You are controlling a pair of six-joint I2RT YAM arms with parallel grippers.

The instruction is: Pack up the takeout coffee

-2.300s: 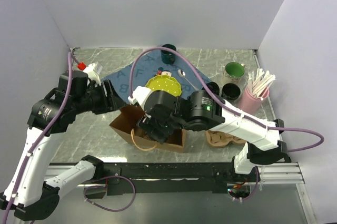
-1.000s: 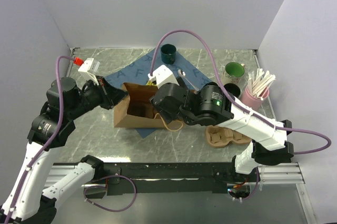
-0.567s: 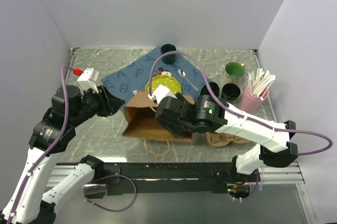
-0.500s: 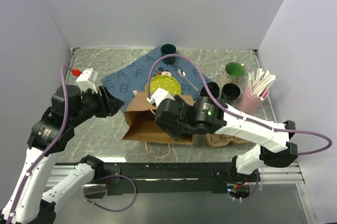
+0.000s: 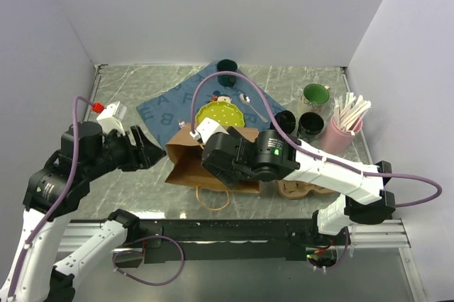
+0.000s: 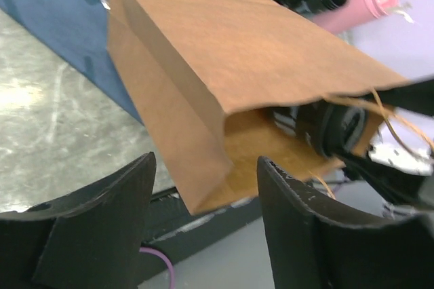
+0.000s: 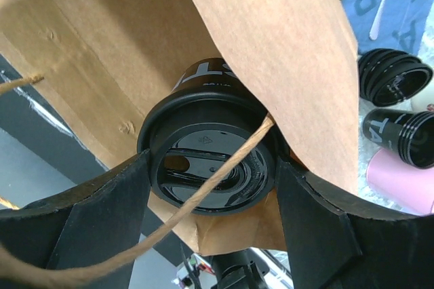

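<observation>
The bag (image 5: 188, 167) lies on its side on the bench (image 5: 128, 181), mouth toward the near edge, its far end over the blue cloth (image 5: 167, 107) just in front of the yellow plate (image 5: 220, 114). The right fingers (image 7: 319, 235) are clenched on a cup (image 7: 207, 140), one on each side of its lid. The cup is on its side in the bag's mouth, lid facing out, the top paper wall draped over it and a twine handle (image 7: 203, 197) crossing the lid. From the left wrist you can see it dark inside the opening. The left fingers (image 6: 305, 235) are spread wide and hold nothing, sitting just beside the bag's left edge by the mouth. Two more cups (image 5: 310, 123) stand off to the right, beside the pink holder (image 5: 340, 132), with the carrier (image 5: 298, 188) near them at the bench's front.
</observation>
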